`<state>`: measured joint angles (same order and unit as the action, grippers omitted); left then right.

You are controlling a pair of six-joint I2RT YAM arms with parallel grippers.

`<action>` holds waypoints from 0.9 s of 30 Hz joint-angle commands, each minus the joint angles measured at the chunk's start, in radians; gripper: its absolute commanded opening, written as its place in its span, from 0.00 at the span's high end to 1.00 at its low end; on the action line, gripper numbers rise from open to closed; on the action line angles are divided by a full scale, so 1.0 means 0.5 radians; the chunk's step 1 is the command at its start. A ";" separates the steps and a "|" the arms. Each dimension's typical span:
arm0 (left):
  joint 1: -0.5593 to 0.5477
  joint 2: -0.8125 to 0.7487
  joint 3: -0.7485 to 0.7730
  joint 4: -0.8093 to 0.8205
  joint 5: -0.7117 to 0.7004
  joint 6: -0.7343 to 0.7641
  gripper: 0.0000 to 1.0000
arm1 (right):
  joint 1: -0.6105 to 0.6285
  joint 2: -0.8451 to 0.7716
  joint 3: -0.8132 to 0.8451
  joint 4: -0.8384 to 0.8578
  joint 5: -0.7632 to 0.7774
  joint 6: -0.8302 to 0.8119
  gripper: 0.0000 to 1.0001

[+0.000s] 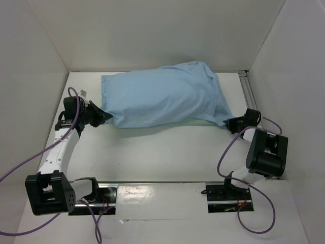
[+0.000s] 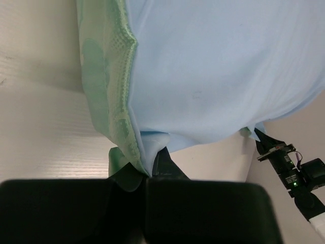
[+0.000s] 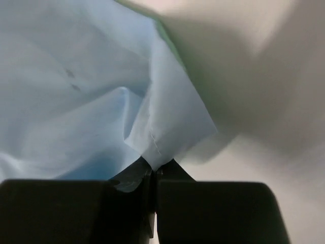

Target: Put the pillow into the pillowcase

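The pillowcase [image 1: 162, 96] lies across the back of the table, plain light blue face up, bulging as if stuffed. The pillow itself is hidden. My left gripper [image 1: 105, 118] is shut on the case's near left corner. In the left wrist view the sea-green patterned face [image 2: 109, 76] meets the blue face [image 2: 213, 76], and both run down into the shut gripper [image 2: 150, 170]. My right gripper [image 1: 228, 123] is shut on the near right corner. The right wrist view shows a folded point of blue cloth [image 3: 167, 127] pinched at the gripper [image 3: 154, 170].
White walls enclose the table on three sides. An aluminium rail [image 1: 250, 94] runs along the right wall. A small pale bracket sits on the left gripper's wrist mount. Shiny base plates [image 1: 152, 195] sit at the near edge.
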<state>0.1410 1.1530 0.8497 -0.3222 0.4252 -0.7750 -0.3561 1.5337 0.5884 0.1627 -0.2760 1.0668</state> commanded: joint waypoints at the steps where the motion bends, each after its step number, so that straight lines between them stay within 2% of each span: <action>1: 0.019 -0.066 0.193 0.095 0.055 -0.045 1.00 | 0.062 -0.174 0.179 -0.027 0.269 0.027 1.00; 6: 0.123 -0.011 0.674 -0.018 0.082 -0.082 1.00 | 0.105 -0.664 0.363 -0.337 0.417 -0.032 1.00; 9: 0.218 -0.069 0.871 -0.122 0.064 -0.107 1.00 | 0.123 -0.781 0.611 -0.589 0.460 -0.118 1.00; 13: 0.417 -0.109 1.309 -0.321 0.082 -0.144 1.00 | 0.169 -0.892 0.921 -0.846 0.524 -0.213 1.00; 17: 0.454 -0.045 1.742 -0.561 -0.144 -0.076 1.00 | 0.188 -0.957 1.387 -1.083 0.729 -0.366 1.00; 20: 0.454 0.004 1.929 -0.629 -0.273 -0.030 1.00 | 0.209 -0.981 1.632 -1.163 0.898 -0.507 1.00; 23: 0.454 0.026 1.948 -0.629 -0.472 0.019 1.00 | 0.231 -0.942 1.789 -1.203 1.021 -0.639 1.00; 25: 0.454 0.068 1.927 -0.534 -0.549 0.059 1.00 | 0.249 -0.847 1.836 -1.175 1.021 -0.719 1.00; 27: 0.454 0.197 1.927 -0.485 -0.483 0.059 1.00 | 0.291 -0.755 1.860 -1.111 0.921 -0.737 1.00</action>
<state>0.3363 1.1793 1.7954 -0.6964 0.3649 -0.7868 -0.2005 1.0943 1.4773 -0.4427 0.0196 0.7883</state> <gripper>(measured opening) 0.031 0.010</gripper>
